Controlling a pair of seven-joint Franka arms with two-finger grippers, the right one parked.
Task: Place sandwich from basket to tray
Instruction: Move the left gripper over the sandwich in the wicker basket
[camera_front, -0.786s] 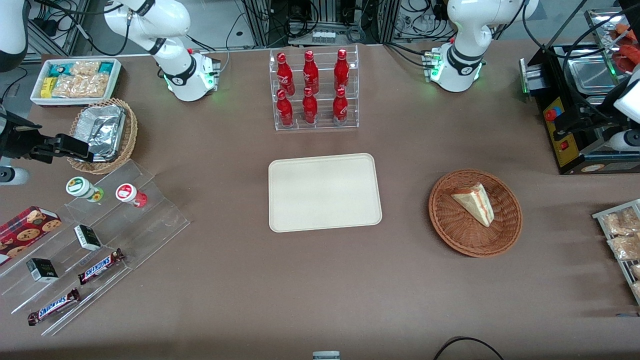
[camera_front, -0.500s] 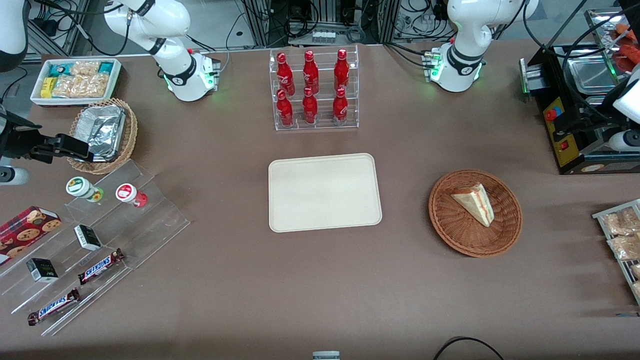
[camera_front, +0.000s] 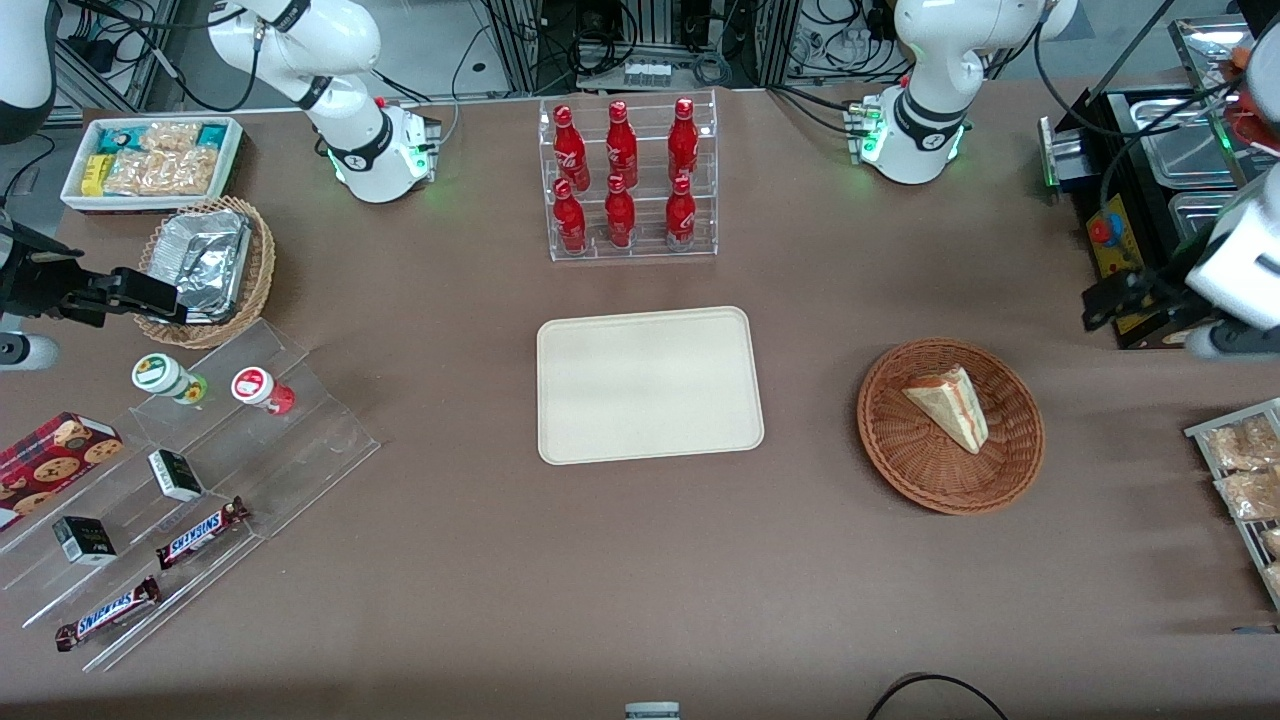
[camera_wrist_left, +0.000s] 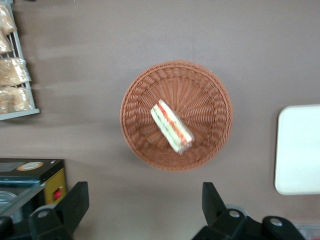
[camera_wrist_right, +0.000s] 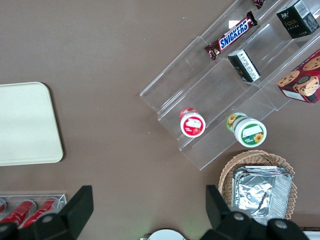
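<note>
Roughly from the parked arm's end: white bin of snack packets (camera_front: 150, 160), then tan wicker basket w/ foil container (camera_front: 205, 270), both farther from the front camera than the clear stepped rack (camera_front: 200, 480). On that rack: two round-lidded cups, small dark boxes, two Snickers bars (camera_front: 200, 532), plus a cookie box (camera_front: 55, 455) at its end. Mid-surface: acrylic stand of red bottles (camera_front: 625, 180) (six, in two rows), and nearer the camera than it, the tray (camera_front: 648, 385), cream, flat on the brown surface (camera_front: 640, 580), nothing on it. Next along, toward the working arm's end: the basket (camera_front: 950, 425), reddish-brown wicker, well apart from the tray. Inside it the sandwich (camera_front: 950, 405), lying on its side, filling edge (red-orange and green stripes) clear in the left wrist view (camera_wrist_left: 171, 126), roughly central in the basket (camera_wrist_left: 176, 115). Farther along, the tool (camera_front: 1105, 300), raised above the surface by the black machine (camera_front: 1130, 260), off to the side of the basket and a bit farther from the camera, not touching basket or sandwich. Fingers (camera_wrist_left: 75, 202) spread wide apart, nothing between them. Wire rack of snack bags (camera_front: 1245, 480) at the very end.
</note>
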